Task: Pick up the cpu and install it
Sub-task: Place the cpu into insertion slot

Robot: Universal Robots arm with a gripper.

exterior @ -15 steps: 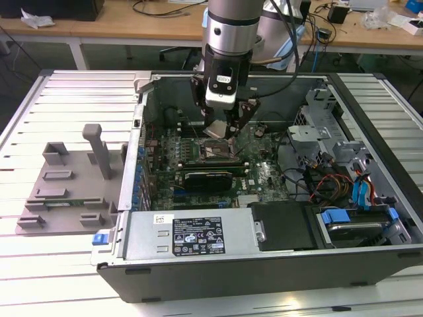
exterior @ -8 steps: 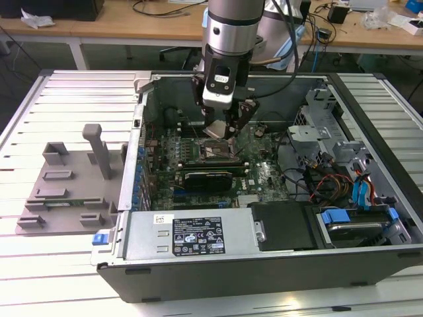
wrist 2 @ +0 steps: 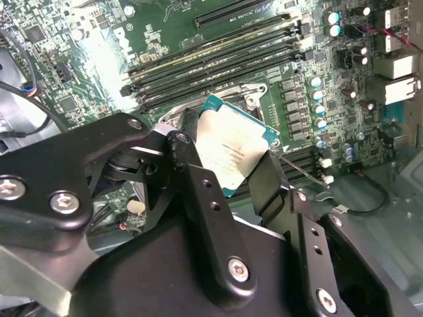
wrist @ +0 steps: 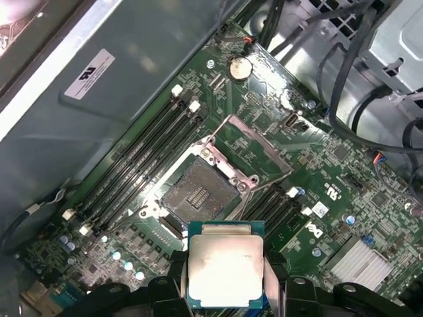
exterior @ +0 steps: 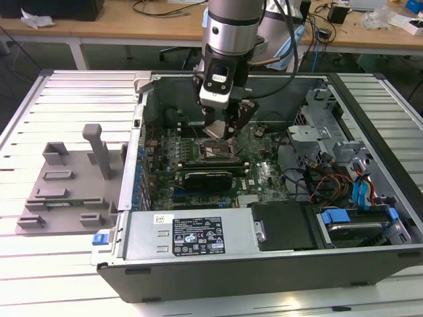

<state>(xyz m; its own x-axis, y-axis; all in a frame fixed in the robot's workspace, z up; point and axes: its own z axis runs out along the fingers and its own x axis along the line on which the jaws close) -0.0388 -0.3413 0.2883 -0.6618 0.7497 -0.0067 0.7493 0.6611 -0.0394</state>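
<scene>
Silvery-topped with a green edge, the cpu (wrist: 225,264) is clamped between the two black fingers (wrist 2: 198,191) of the hand (exterior: 228,131), one finger against each side. Directly beneath the hand, inside an open computer case (exterior: 264,264), lies the green motherboard (wrist: 330,158). Its bare socket (wrist: 198,191) is just ahead of the held cpu, with the metal retaining frame (wrist: 258,148) hinged open beyond it. The cpu and socket appear apart, though the gap is hard to judge. Well away from the hand, a grey tray (exterior: 66,191) rests on the bench (exterior: 66,92).
</scene>
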